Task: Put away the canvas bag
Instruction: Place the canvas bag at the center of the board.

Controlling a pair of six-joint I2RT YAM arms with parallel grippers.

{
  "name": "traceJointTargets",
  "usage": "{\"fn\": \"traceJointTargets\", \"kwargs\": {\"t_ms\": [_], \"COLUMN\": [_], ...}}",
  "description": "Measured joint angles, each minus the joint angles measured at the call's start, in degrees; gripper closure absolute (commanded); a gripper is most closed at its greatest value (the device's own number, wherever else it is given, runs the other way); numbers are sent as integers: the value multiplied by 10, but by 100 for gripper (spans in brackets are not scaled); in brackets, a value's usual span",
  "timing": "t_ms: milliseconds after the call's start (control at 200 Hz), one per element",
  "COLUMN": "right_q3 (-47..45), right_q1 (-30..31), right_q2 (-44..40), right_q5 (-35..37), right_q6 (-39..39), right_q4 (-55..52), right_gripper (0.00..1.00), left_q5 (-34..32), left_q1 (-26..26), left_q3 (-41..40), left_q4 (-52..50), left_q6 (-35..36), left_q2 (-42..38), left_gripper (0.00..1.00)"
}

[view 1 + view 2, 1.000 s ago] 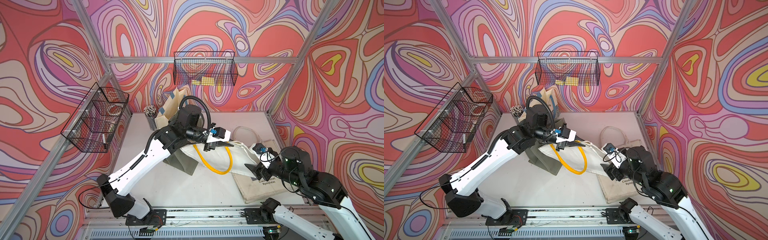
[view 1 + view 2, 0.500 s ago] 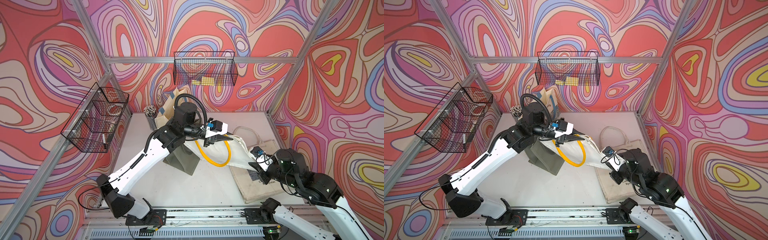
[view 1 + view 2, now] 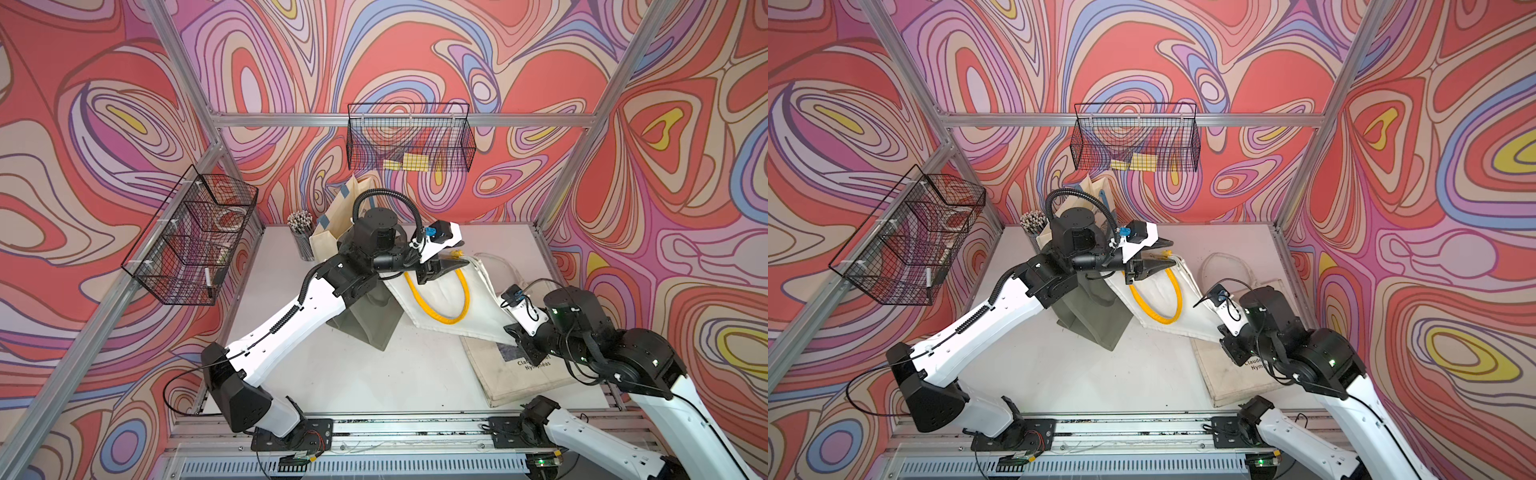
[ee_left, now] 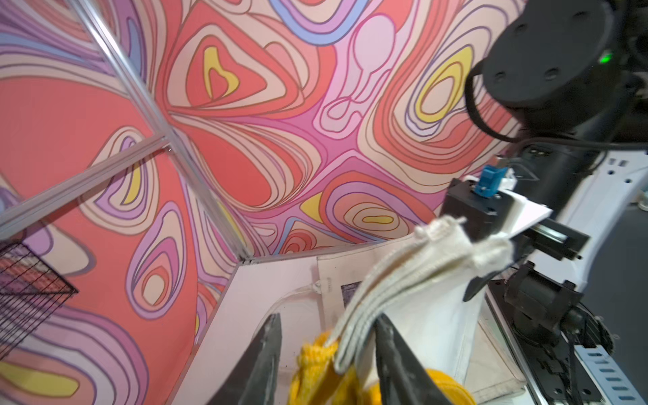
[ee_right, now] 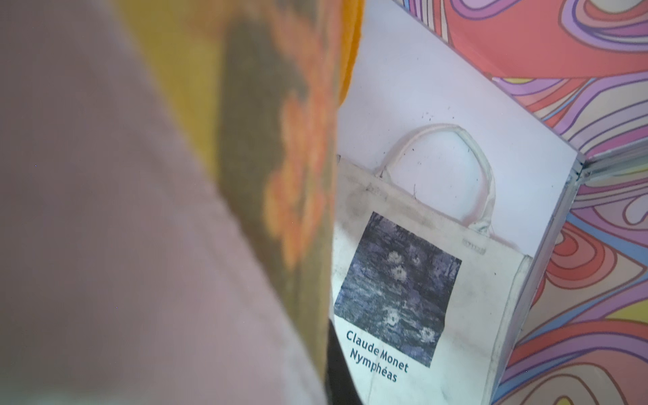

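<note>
The left gripper stands half-parted, the raised canvas bag hem and yellow handle loose between its fingers, while the right gripper pinches the bag's lower corner above the table, and only the right wrist view shows the Monet tote print whole.

"Claude Monet Nymphéas" is the only text that can be read. It stands in dark blue letters under a water-lily picture on the cream tote bag, which lies flat on the surface.
</note>
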Motion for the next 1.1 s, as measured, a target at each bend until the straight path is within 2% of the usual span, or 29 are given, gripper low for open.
{"fn": "traceJointTargets", "kwargs": {"t_ms": [95, 215, 315, 436, 616, 826, 1102], "right_q3": [3, -4, -8, -8, -8, -24, -41], "right_q1": [-3, -19, -71, -143, -156, -201, -270], "right_q2": [27, 58, 69, 85, 126, 167, 199], "right_q5": [5, 4, -23, -57, -78, -91, -88], "right_q6": [6, -1, -14, -29, -36, -33, -17], "right_q4": [-10, -37, -30, -21, 11, 61, 99], "right_gripper": [100, 100, 100, 100, 100, 100, 100], "left_q5": [-45, -94, -126, -147, -173, -210, -264], "left_q1": [1, 3, 3, 1, -8, -24, -42], "left_q3": [21, 30, 30, 18, -2, -12, -64], "left_q4": [-12, -12, -11, -12, -22, -57, -113], "left_q6": [-30, -61, -76, -84, -92, -119, -197], "left_q2": [19, 26, 24, 17, 5, 2, -23], "left_gripper": [38, 36, 36, 35, 35, 33, 33]}}
